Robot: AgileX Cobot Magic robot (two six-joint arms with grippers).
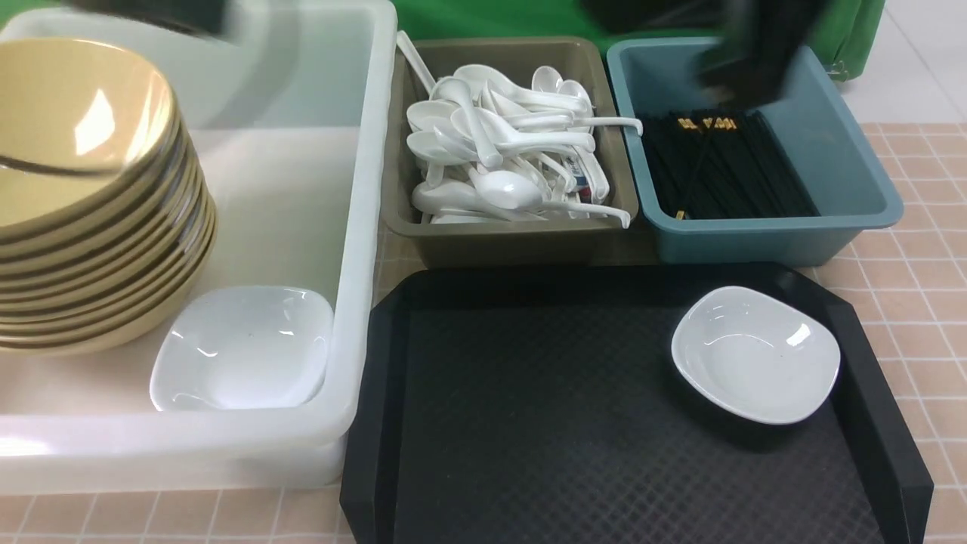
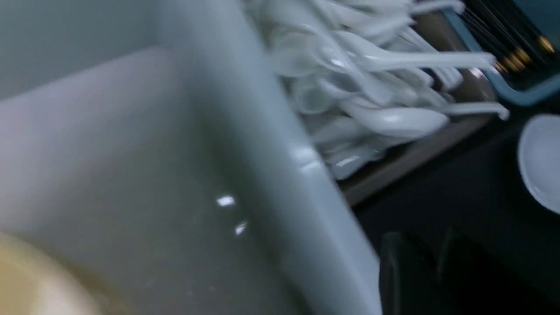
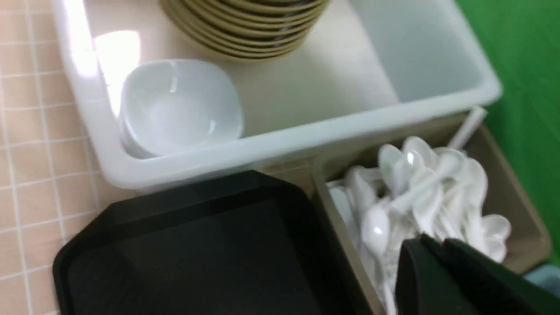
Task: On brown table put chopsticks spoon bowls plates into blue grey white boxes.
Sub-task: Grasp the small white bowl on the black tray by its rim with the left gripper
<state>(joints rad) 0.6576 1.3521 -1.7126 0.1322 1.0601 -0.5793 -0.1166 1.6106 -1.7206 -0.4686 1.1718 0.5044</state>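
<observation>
On the black tray (image 1: 529, 453) one plate (image 1: 755, 353) waits; right fingers (image 3: 415, 280) together, left fingers (image 2: 393, 275) unreadable; glossy rim may slip.

The bench (image 1: 922, 302) is small tan-peach square tiles with pale grout lines. The bowls (image 1: 75, 151) are glossy mustard-yellow and their box (image 1: 363, 227) is translucent white. The plates (image 1: 755, 355) and spoons (image 1: 498, 151) are glossy white. The grey box (image 1: 498, 238) is olive and the blue box (image 1: 763, 238) teal. The chopsticks (image 1: 725, 174) are black with gold marks. The tray (image 1: 544, 423) is black, diamond-textured. The backdrop (image 1: 483, 19) is green.
</observation>
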